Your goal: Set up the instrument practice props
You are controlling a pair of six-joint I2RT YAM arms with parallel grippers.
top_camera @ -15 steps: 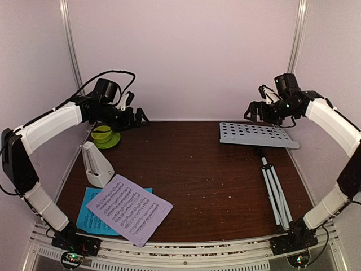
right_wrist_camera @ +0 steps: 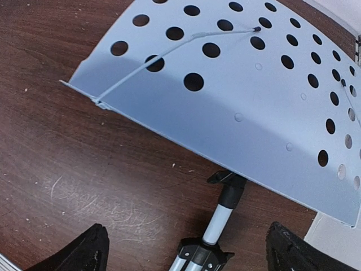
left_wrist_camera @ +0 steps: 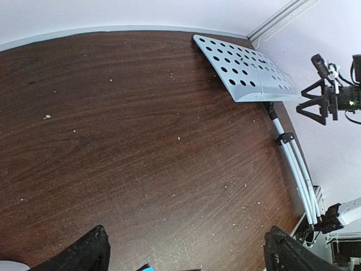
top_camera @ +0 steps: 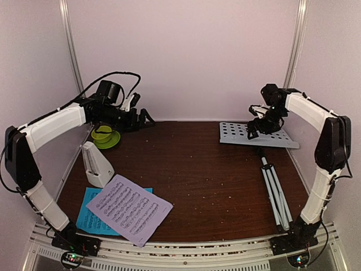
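Observation:
The white perforated music stand lies flat at the table's right, its desk at the back and its folded silver tripod running toward the near edge. My right gripper hovers open just above the desk's near-left part, holding nothing. A lilac page overlaps a cyan page at the front left. The white pyramid metronome stands behind them. My left gripper hangs open and empty at the back left.
A lime-green bowl on a saucer sits at the back left, under my left forearm. White walls close the table on three sides. Bare brown tabletop lies between the pages and the stand.
My right arm has swung inward and down, bringing its gripper from higher above the stand's desk to just over it. The left gripper has shifted slightly right.

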